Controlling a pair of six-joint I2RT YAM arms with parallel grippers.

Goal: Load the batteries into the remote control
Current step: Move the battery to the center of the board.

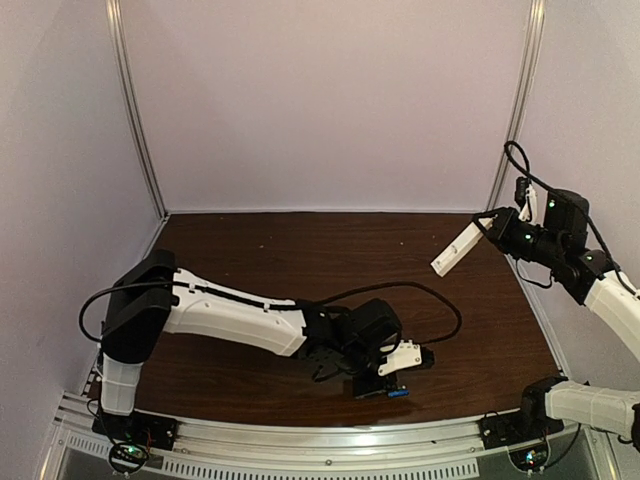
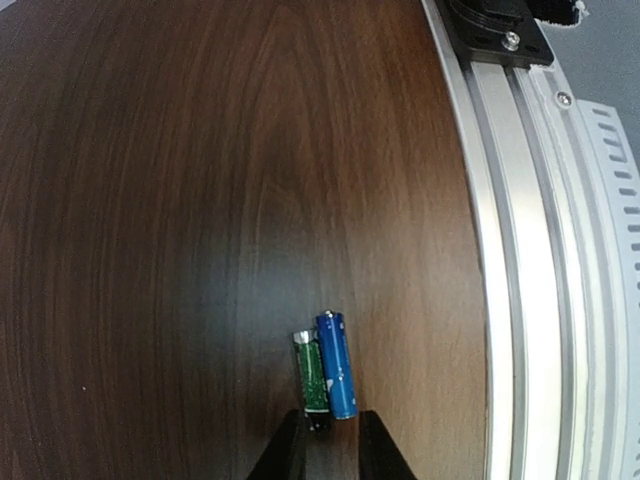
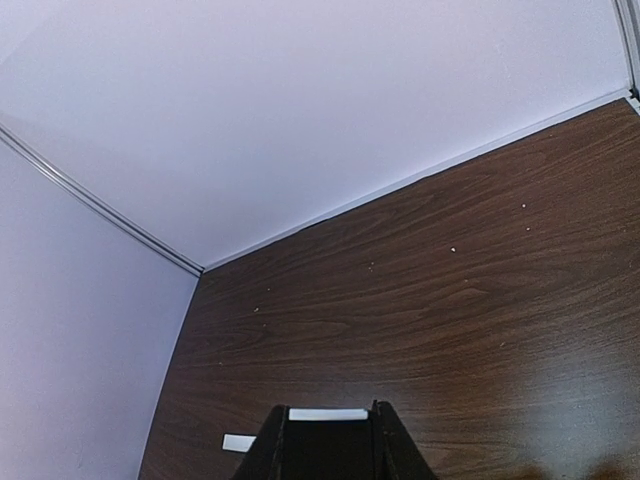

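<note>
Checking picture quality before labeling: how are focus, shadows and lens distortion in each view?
Left wrist view: batteries sharp, inside a dark shadow patch; aluminium rail bows from lens distortion. Right wrist view: table grain crisp, soft sheen, no harsh glare. Top view: even light, slightly soft.

Dark wood table [image 1: 300,250]; aluminium rail [image 2: 520,250] along near edge; pale lilac walls [image 1: 320,100].
</note>
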